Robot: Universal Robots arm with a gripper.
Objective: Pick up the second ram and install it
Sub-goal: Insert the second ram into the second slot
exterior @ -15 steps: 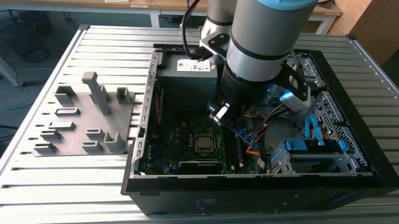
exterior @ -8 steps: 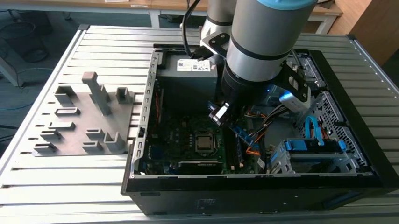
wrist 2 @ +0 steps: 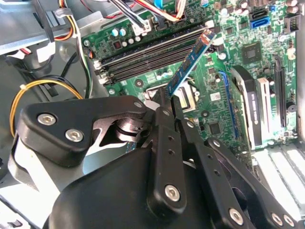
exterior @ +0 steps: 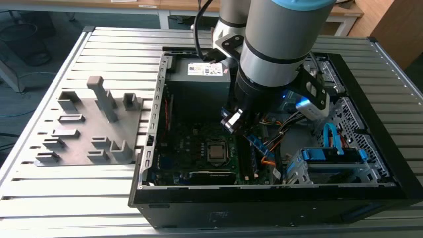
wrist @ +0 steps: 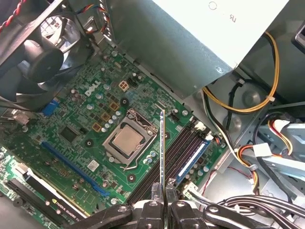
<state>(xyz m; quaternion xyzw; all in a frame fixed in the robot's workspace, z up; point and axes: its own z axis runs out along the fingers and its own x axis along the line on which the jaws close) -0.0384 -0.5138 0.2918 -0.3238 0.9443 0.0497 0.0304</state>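
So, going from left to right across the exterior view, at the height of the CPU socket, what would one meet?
Grey fixture → case's left wall → CPU socket → memory slots → blue drive cage. The gripper, shut on the second ram, overlaps the socket, so it is left out.

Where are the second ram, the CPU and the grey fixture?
second ram (wrist 2: 190, 62), second wrist view, middle of its flat face.
CPU (wrist: 127, 140), first wrist view, centre of its metal lid.
grey fixture (exterior: 80, 148), exterior view, bare base plate.
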